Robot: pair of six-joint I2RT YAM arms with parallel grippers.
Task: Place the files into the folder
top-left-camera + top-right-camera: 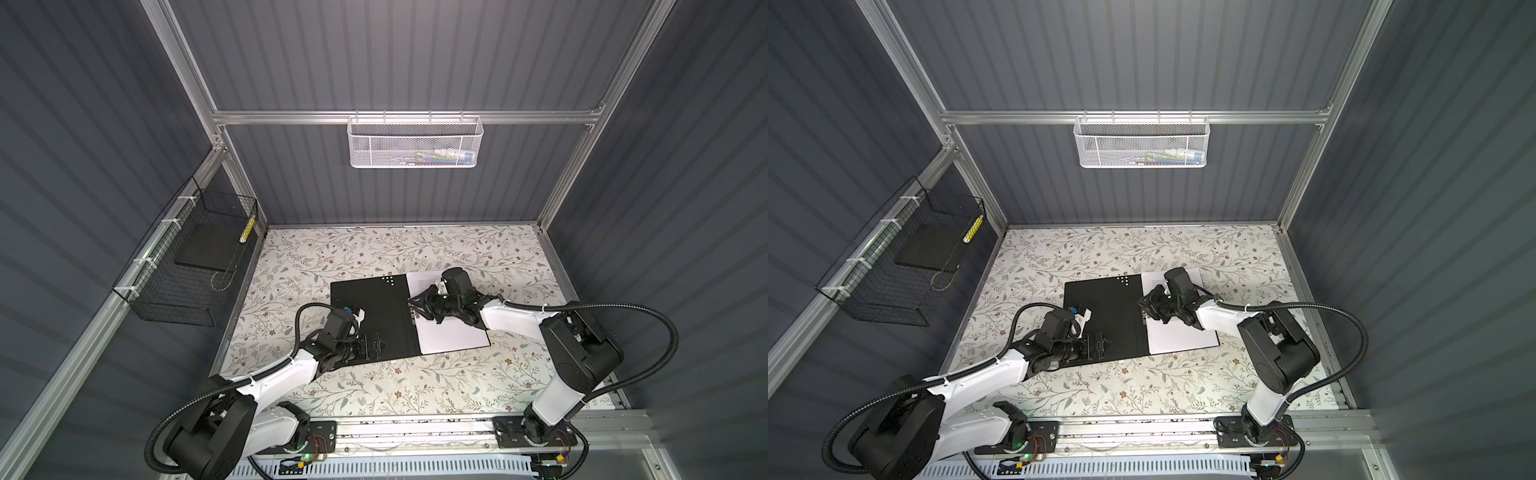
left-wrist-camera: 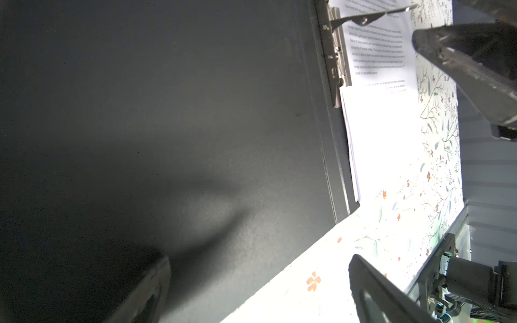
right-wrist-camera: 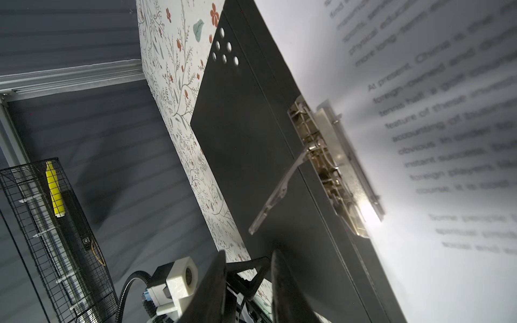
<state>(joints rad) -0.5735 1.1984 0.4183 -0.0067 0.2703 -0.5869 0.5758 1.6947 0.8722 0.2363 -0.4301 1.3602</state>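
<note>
Nearest, by the near edge of the folder's (image 1: 365, 307) left half, the left gripper (image 1: 382, 347) is seen low over the black inner face. Its jaws are spread wide and nothing lies between them. Whether the face is touched cannot be told. The folder is laid open and flat on the floral table (image 1: 374, 249), black inside upward. On its right half the files (image 1: 453, 336) are stacked as white sheets. Their inner edge is set just beside the metal clip (image 3: 330, 167) at the spine, and blocks of print are seen on the top sheet. The clip's lever (image 3: 277, 193) is tilted up off the black face. Over the spine, close to the lever's tip, the right gripper (image 3: 249, 254) is poised, its jaws narrowly apart with nothing seen between them. Farther off, a black wire basket (image 1: 187, 270) is fixed to the left wall. A white mesh basket (image 1: 415, 141) is hung from the back rail.
</note>
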